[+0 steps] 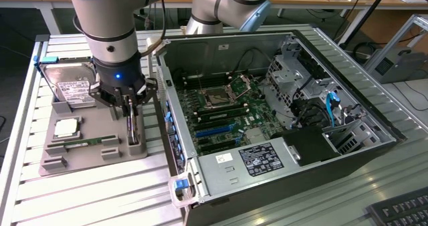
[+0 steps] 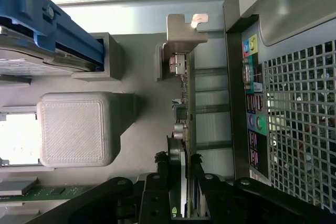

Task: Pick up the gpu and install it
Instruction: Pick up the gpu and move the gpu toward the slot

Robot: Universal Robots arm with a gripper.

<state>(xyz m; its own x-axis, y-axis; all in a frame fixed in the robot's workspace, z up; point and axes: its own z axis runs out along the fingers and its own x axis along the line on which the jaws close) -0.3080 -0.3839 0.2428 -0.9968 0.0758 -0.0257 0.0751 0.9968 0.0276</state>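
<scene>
Gpu (image 1: 134,133) stands on its long edge in a slot at the right side of the grey holder tray (image 1: 87,162), left of centre in the exterior view, just beside the open computer case (image 1: 378,136). The tool (image 1: 128,109) hangs straight down over it, its tip at the card's upper edge. In the wrist view the tool (image 2: 180,165) straddles the gpu (image 2: 185,103) near one end, with the silvery bracket (image 2: 184,31) at the other end. Whether it is clamped on the card or merely set around it I cannot tell. The same tray holds a hard drive (image 1: 70,88) toward the upper left of the exterior view, a processor (image 1: 67,128) below it and a green memory stick (image 1: 83,145) lower still. Tray and case rest on the ribbed metal counter (image 1: 100,198). Inside the case the motherboard (image 1: 221,113) lies exposed
</scene>
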